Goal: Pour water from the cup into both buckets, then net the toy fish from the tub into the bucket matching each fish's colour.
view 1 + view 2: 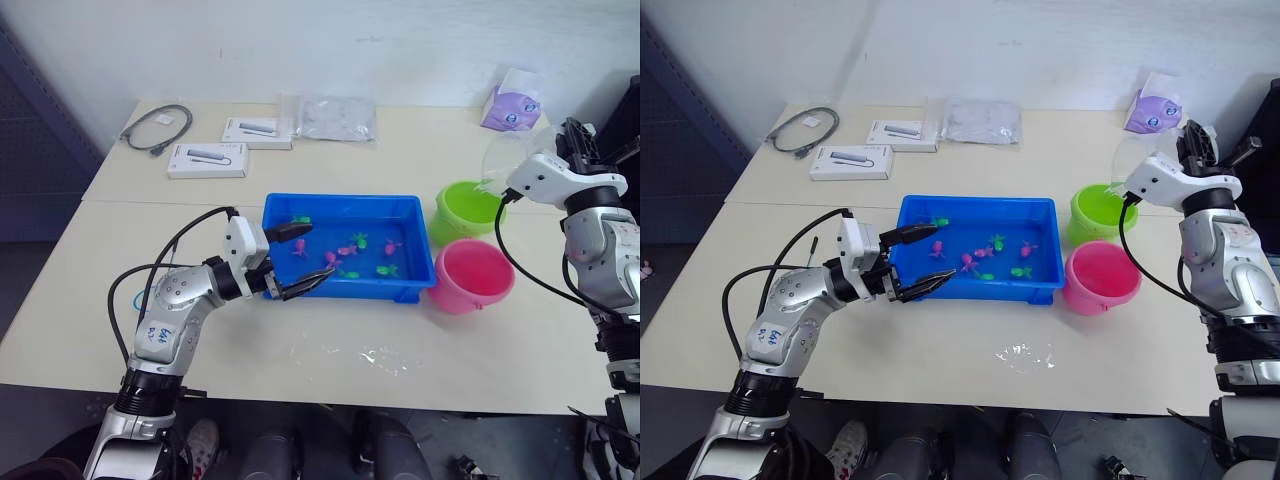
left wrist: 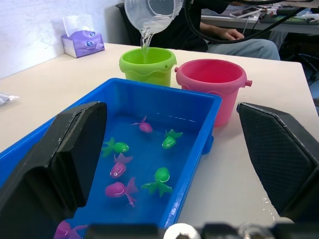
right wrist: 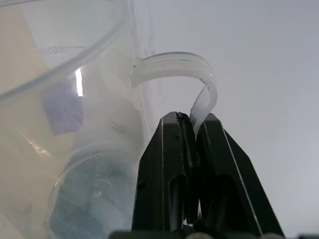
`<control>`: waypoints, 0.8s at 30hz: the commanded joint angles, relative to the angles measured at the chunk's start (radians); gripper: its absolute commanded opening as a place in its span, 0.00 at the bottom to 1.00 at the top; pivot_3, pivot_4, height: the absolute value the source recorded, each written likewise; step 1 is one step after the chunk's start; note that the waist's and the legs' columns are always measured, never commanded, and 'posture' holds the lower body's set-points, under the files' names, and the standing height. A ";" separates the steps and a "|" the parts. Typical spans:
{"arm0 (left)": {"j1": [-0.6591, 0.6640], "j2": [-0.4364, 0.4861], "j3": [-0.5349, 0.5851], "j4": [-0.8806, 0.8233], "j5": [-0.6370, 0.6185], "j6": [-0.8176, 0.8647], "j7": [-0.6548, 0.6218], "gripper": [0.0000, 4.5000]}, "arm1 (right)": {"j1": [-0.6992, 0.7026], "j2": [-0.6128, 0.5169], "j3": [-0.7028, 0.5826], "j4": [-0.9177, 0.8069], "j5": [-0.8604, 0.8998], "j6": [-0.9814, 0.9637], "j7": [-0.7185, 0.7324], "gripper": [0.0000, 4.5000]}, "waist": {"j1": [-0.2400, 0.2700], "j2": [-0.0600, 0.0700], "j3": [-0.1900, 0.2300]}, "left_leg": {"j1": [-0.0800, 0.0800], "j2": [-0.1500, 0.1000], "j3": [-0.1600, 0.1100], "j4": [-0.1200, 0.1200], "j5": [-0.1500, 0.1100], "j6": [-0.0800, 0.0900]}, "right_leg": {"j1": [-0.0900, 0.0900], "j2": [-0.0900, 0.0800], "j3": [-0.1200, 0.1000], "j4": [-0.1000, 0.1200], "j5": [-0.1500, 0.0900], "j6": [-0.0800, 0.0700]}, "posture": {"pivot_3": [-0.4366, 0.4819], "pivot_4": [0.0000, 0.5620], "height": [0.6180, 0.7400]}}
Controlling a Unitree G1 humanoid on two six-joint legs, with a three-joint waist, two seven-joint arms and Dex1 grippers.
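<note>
Left wrist view — cup [image 2: 152, 14] pours, tilted above green bucket [image 2: 148, 64].

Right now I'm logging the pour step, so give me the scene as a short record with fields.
cup: the cup is tilted above the green bucket, water streaming into it
right gripper: the right gripper is shut on the cup's handle
left gripper: the left gripper is open, holding nothing, at the near left end of the tub
pink bucket: the pink bucket stands beside the green one, by the tub's right end
fish: the toy fish, pink and green, all in the tub
spill: wet patch on the table in front of the tub
</note>
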 commanded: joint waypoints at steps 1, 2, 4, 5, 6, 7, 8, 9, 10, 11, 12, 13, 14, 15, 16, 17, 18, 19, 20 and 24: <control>0.003 0.002 0.011 -0.039 0.002 -0.021 0.004 1.00 | -0.031 -0.038 -0.006 0.001 -0.033 -0.025 -0.040 0.01 | 0.000 0.000 0.000 | 0.000 0.000 0.000 0.000 0.000 0.000 | 0.000 0.000 0.000 0.000 0.000 0.000 | 0.48 0.27 1.00; 0.004 0.002 0.011 -0.040 0.002 -0.021 0.004 1.00 | -0.032 -0.038 -0.006 0.005 -0.037 -0.030 -0.043 0.01 | 0.000 0.000 0.000 | 0.000 0.000 0.000 0.000 0.000 0.000 | 0.000 0.000 0.000 0.000 0.000 0.000 | 0.48 0.27 1.00; 0.007 0.001 0.010 -0.042 0.003 -0.021 0.005 1.00 | -0.033 -0.046 0.002 0.011 -0.057 -0.040 -0.053 0.01 | 0.001 0.000 0.000 | 0.000 0.000 0.000 0.000 0.000 0.000 | 0.000 0.000 0.000 0.000 0.000 0.000 | 0.48 0.27 1.00; 0.008 0.001 0.009 -0.042 0.003 -0.021 0.005 1.00 | -0.034 -0.048 0.004 0.013 -0.062 -0.044 -0.056 0.01 | 0.001 0.000 0.000 | 0.000 0.000 0.000 0.000 0.000 0.000 | 0.000 0.000 0.000 0.000 0.000 0.000 | 0.48 0.27 1.00; 0.008 0.001 0.009 -0.042 0.003 -0.021 0.005 1.00 | -0.035 -0.048 0.004 0.016 -0.061 -0.045 -0.058 0.01 | 0.000 0.000 0.000 | 0.000 0.000 0.000 0.000 0.000 0.000 | 0.000 0.000 0.000 0.000 0.000 0.000 | 0.48 0.27 1.00; 0.008 0.001 0.009 -0.042 0.004 -0.020 0.005 1.00 | -0.036 -0.048 0.004 0.019 -0.059 -0.046 -0.059 0.01 | 0.000 0.000 0.000 | 0.000 0.000 0.000 0.000 0.000 0.000 | 0.000 0.000 0.000 0.000 0.000 0.000 | 0.48 0.27 1.00; 0.008 0.000 0.008 -0.042 0.004 -0.021 0.005 1.00 | -0.038 -0.050 0.006 0.022 -0.061 -0.050 -0.061 0.01 | 0.000 0.000 0.000 | 0.000 0.000 0.000 0.000 0.000 0.000 | 0.000 0.000 0.000 0.000 0.000 0.000 | 0.48 0.27 1.00; 0.008 -0.001 0.007 -0.042 0.005 -0.021 0.005 1.00 | -0.040 -0.056 0.012 0.028 -0.073 -0.052 -0.069 0.01 | 0.000 0.000 0.000 | 0.000 0.000 0.000 0.000 0.000 0.000 | 0.000 0.000 0.000 0.000 0.000 0.000 | 0.48 0.27 1.00; 0.007 -0.002 0.007 -0.041 0.005 -0.021 0.006 1.00 | -0.043 -0.062 0.018 0.033 -0.085 -0.056 -0.078 0.01 | 0.000 0.000 0.000 | 0.000 0.000 0.000 0.000 0.000 0.000 | 0.000 0.000 0.000 0.000 0.000 0.000 | 0.48 0.27 1.00; 0.006 -0.004 0.006 -0.040 0.006 -0.021 0.006 1.00 | -0.046 -0.066 0.020 0.041 -0.093 -0.057 -0.082 0.01 | 0.000 0.000 0.000 | 0.000 0.000 0.000 0.000 0.000 0.000 | 0.000 0.000 0.000 0.000 0.000 0.000 | 0.48 0.27 1.00; 0.006 -0.005 0.005 -0.040 0.006 -0.022 0.007 1.00 | -0.048 -0.068 0.021 0.047 -0.098 -0.058 -0.085 0.01 | 0.000 0.000 0.000 | 0.000 0.000 0.000 0.000 0.000 0.000 | 0.000 0.000 0.000 0.000 0.000 0.000 | 0.48 0.27 1.00; 0.006 -0.006 0.005 -0.040 0.006 -0.022 0.007 1.00 | -0.050 -0.070 0.023 0.052 -0.103 -0.063 -0.090 0.01 | 0.000 0.000 0.000 | 0.000 0.000 0.000 0.000 0.000 0.000 | 0.000 0.000 0.000 0.000 0.000 0.000 | 0.48 0.27 1.00; 0.006 -0.006 0.004 -0.040 0.007 -0.022 0.007 1.00 | -0.050 -0.071 0.022 0.057 -0.106 -0.064 -0.094 0.01 | 0.000 0.000 0.000 | 0.000 0.000 0.000 0.000 0.000 0.000 | 0.000 0.000 0.000 0.000 0.000 0.000 | 0.48 0.27 1.00; 0.006 -0.007 0.004 -0.040 0.008 -0.022 0.006 1.00 | -0.050 -0.072 0.022 0.060 -0.108 -0.066 -0.097 0.01 | 0.000 0.000 0.000 | 0.000 0.000 0.000 0.000 0.000 0.000 | 0.000 0.000 0.000 0.000 0.000 0.000 | 0.48 0.27 1.00; 0.005 -0.007 0.005 -0.040 0.008 -0.022 0.006 1.00 | -0.046 -0.071 0.018 0.061 -0.105 -0.068 -0.098 0.01 | 0.000 0.000 0.000 | 0.000 0.000 0.000 0.000 0.000 0.000 | 0.000 0.000 0.000 0.000 0.000 0.000 | 0.48 0.27 1.00; 0.005 -0.008 0.005 -0.039 0.009 -0.022 0.006 1.00 | -0.043 -0.070 0.016 0.062 -0.102 -0.070 -0.098 0.01 | 0.000 0.000 0.000 | 0.000 0.000 0.000 0.000 0.000 0.000 | 0.000 0.000 0.000 0.000 0.000 0.000 | 0.48 0.27 1.00; 0.004 -0.008 0.006 -0.039 0.009 -0.022 0.006 1.00 | -0.039 -0.070 0.015 0.061 -0.101 -0.071 -0.099 0.01 | 0.000 0.000 0.000 | 0.000 0.000 0.000 0.000 0.000 0.000 | 0.000 0.000 0.000 0.000 0.000 0.000 | 0.48 0.27 1.00; 0.004 -0.007 0.006 -0.039 0.009 -0.022 0.005 1.00 | -0.029 -0.057 -0.001 0.060 -0.050 -0.086 -0.058 0.01 | 0.000 0.000 0.000 | 0.000 0.000 0.000 0.000 0.000 0.000 | 0.000 0.000 0.000 0.000 0.000 0.000 | 0.48 0.27 1.00; 0.003 -0.007 0.006 -0.039 0.010 -0.021 0.004 1.00 | -0.018 -0.044 -0.018 0.045 -0.010 -0.083 -0.027 0.01 | 0.000 0.000 0.000 | 0.000 0.000 0.000 0.000 0.000 0.000 | 0.000 0.000 0.000 0.000 0.000 0.000 | 0.48 0.27 1.00; 0.001 -0.005 0.007 -0.036 0.010 -0.021 0.001 1.00 | -0.002 -0.013 -0.066 0.007 0.106 -0.062 0.053 0.01 | 0.000 0.000 0.000 | 0.000 0.000 0.000 0.000 0.000 0.000 | 0.000 0.000 0.000 0.000 0.000 0.000 | 0.48 0.27 1.00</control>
